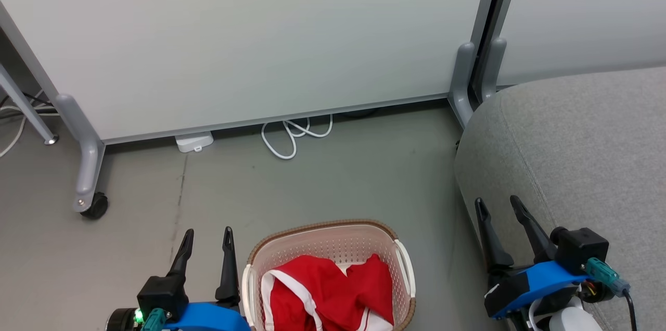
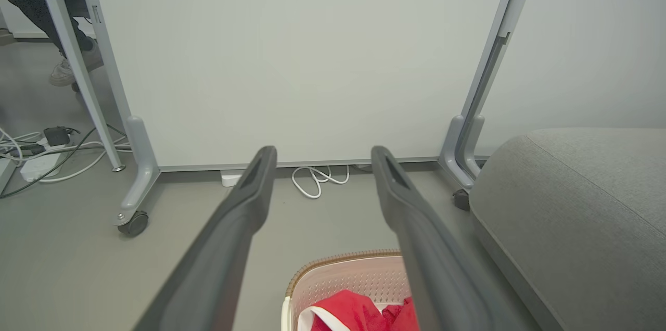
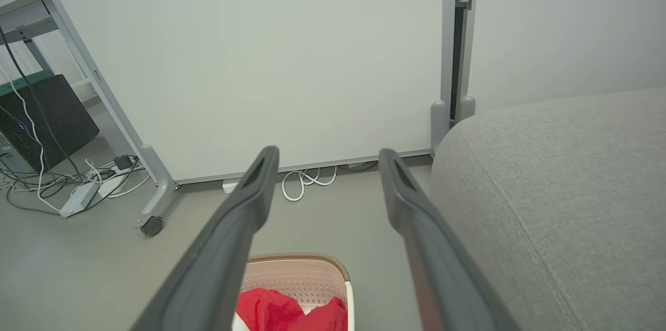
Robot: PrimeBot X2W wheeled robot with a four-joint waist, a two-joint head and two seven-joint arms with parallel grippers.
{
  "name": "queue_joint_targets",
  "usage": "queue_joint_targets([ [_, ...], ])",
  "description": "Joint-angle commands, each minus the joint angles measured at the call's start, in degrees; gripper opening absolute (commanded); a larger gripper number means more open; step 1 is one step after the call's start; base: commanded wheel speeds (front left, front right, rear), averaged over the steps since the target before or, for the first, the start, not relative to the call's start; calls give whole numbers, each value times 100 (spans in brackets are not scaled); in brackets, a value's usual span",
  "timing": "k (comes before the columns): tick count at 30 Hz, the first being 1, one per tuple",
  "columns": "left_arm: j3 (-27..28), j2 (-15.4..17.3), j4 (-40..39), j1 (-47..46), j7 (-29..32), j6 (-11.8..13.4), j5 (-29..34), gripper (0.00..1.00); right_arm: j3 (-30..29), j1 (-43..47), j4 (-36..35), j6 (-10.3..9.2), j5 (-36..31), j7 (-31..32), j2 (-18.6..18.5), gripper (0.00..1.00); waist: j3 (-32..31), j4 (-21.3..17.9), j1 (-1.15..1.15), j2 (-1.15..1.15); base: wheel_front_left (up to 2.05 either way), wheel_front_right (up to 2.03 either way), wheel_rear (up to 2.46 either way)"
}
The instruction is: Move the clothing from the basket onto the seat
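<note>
the red clothing (image 1: 333, 289) lies heaped in the basket (image 1: 322, 227) on the floor (image 1: 364, 175), near the grey seat (image 1: 583, 154). the left tool (image 1: 208, 232) hangs just beside the basket, fingers apart and empty. the right tool (image 1: 497, 201) hovers over the seat's edge, fingers apart and empty.

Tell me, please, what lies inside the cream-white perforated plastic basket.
Bright red fabric clothing with white trim lies inside the basket, below its bare far wall. It covers the bottom, so anything underneath cannot be seen.
</note>
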Motion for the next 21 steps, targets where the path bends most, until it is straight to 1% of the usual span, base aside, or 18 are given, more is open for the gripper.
queue_joint_targets([
  [1,-25,15,28,-67,-30,19,-23,100,23,-1,-50,12,28,5,-34,100,97,-30,0,0,0,0,0],
  [5,-84,12,36,-234,-30,-15,-6,100,13,-160,-171,9,11,-3,-34,100,478,-85,0,0,0,0,0],
  [10,-136,22,155,-551,-30,-62,55,100,52,-401,-320,8,38,-52,-31,100,1133,-221,0,0,0,0,0],
  [11,-136,22,155,-551,-30,-62,55,100,52,-401,-320,8,38,-52,-31,100,1133,-221,0,0,0,0,0],
  [12,-153,29,238,-731,-30,-108,73,100,109,-549,-391,8,52,-79,-31,100,1436,-311,0,0,0,0,0],
  [15,-211,37,476,-1015,-29,-150,120,100,185,-746,-427,8,100,-121,-32,100,1852,-455,0,0,0,0,0],
  [16,-241,42,579,-1127,-18,-161,131,100,206,-818,-432,8,107,-135,-31,100,1982,-505,0,0,0,0,0],
  [17,-241,42,579,-1127,-18,-161,131,100,206,-818,-432,8,107,-135,-31,100,1982,-505,0,0,0,0,0],
  [20,-347,85,1111,-1676,137,-222,215,100,287,-1101,-467,8,157,-197,-30,100,2497,-709,0,0,0,0,0],
  [21,-347,85,1111,-1676,137,-222,215,100,287,-1101,-467,8,157,-197,-30,100,2497,-709,0,0,0,0,0],
])
